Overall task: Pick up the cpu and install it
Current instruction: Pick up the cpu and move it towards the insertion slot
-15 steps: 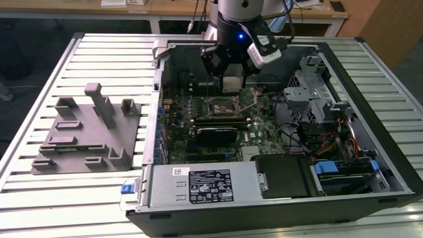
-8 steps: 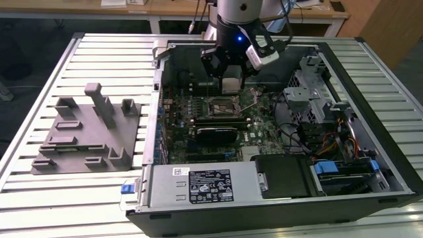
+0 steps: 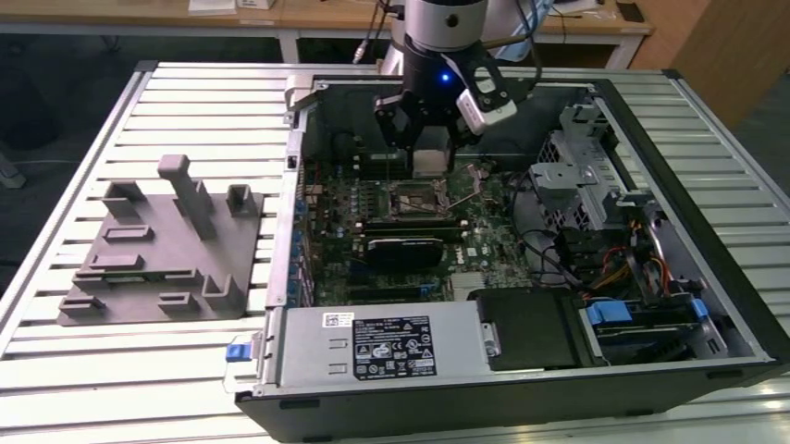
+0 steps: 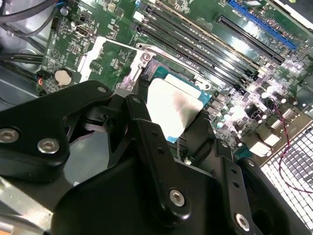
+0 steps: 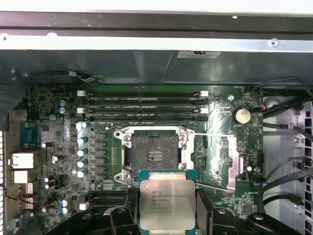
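Observation:
The cpu (image 5: 164,201) is a small square chip with a silver-grey metal top on a green edge. My gripper (image 5: 165,208) is shut on it, a black finger (image 5: 131,201) on each side. It hangs tilted just beside and above the open socket (image 5: 154,154) on the green motherboard (image 5: 58,132). The socket's metal frame stands open and its contact field is bare. In the second wrist view the cpu (image 4: 172,108) sits between the fingers of the gripper (image 4: 171,120). In the exterior view the gripper (image 3: 428,165) hovers inside the open computer case above the socket (image 3: 413,197).
The computer case (image 3: 741,305) lies open on a slatted metal table (image 3: 185,102). A grey fixture (image 3: 154,245) stands at the exterior view's left. Memory slots (image 5: 142,105), a black finned module (image 3: 401,252), a power supply (image 3: 383,342), a drive cage (image 3: 593,180) and loose cables (image 3: 605,268) surround the socket.

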Controlling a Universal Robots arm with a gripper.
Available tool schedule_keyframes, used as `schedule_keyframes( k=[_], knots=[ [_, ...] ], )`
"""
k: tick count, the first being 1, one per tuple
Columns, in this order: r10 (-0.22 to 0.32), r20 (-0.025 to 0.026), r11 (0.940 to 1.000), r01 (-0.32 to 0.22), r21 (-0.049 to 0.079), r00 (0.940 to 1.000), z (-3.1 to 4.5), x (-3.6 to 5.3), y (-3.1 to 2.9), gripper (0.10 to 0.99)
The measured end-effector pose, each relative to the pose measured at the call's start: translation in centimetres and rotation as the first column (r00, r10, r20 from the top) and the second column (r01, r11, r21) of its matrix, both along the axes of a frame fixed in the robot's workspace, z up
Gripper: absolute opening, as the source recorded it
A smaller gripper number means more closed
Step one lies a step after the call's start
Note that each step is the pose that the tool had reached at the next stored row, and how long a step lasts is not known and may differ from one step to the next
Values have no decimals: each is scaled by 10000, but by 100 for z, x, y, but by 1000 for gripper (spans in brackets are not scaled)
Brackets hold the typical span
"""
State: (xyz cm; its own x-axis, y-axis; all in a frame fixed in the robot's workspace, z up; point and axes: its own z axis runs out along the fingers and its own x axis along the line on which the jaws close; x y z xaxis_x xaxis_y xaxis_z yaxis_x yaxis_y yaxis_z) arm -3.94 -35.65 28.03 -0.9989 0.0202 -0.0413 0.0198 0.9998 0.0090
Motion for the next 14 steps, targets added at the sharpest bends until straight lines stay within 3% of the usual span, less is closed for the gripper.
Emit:
schedule_keyframes(
  k=[7, 14],
  knots=[
    [2, -57, 10000, -2, -77, 10000, -95, 0, 49, 541],
    [1, -164, 9999, -3, -119, 9999, -200, 0, 62, 541]
  ],
)
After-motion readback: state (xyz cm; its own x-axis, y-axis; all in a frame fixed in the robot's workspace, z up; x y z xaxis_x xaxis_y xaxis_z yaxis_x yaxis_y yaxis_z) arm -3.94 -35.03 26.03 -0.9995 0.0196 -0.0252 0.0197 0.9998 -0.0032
